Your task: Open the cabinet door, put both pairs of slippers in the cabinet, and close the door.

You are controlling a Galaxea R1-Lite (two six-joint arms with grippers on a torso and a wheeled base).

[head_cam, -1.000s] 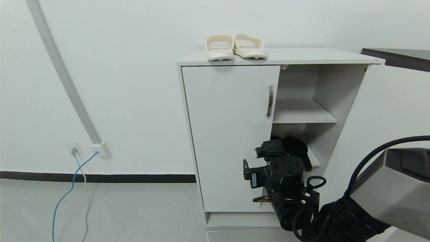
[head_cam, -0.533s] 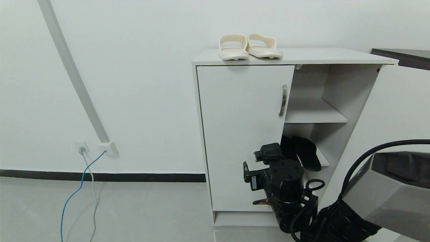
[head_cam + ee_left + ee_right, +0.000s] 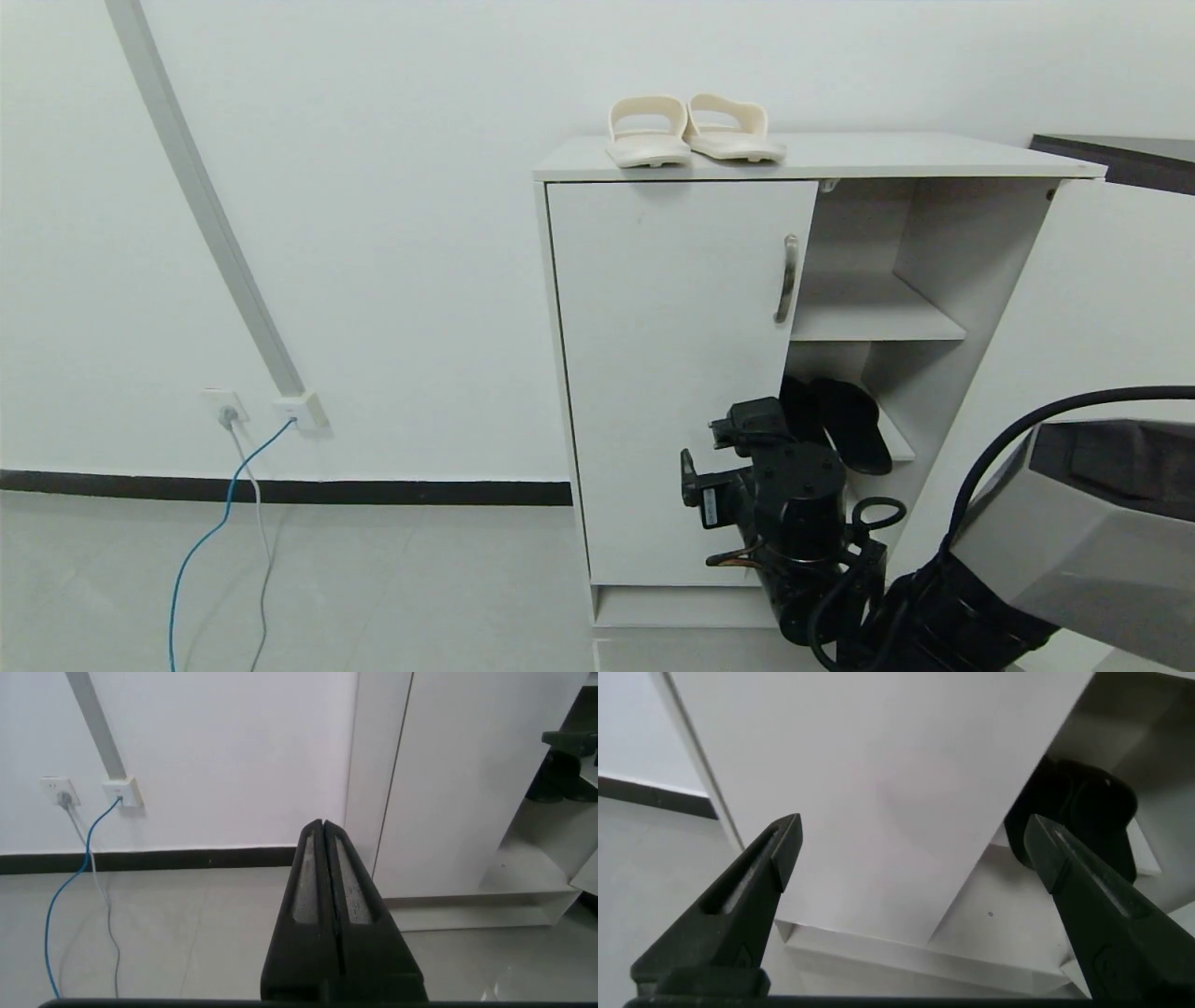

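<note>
A white cabinet (image 3: 822,154) stands against the wall, its left door (image 3: 672,373) shut and its right door (image 3: 1083,308) swung wide open. A beige pair of slippers (image 3: 695,131) rests on the cabinet top. A black pair of slippers (image 3: 840,425) (image 3: 1088,812) lies on the lower shelf. My right gripper (image 3: 913,831) is open and holds nothing; it hangs low in front of the shut door's free edge, just short of the black pair, and its wrist (image 3: 794,485) is seen from the head. My left gripper (image 3: 322,831) is shut and holds nothing, low over the floor to the left of the cabinet.
The upper shelf (image 3: 878,313) holds nothing. Wall sockets with a blue and a grey cable (image 3: 224,411) sit low on the wall at the left, under a slanting grey conduit (image 3: 205,215). A dark tabletop (image 3: 1120,154) shows behind the open door. Tiled floor lies to the left.
The head camera has shifted, so the cabinet sits further right in the picture. The right gripper has stayed by the black slippers, which now show more fully in the picture.
</note>
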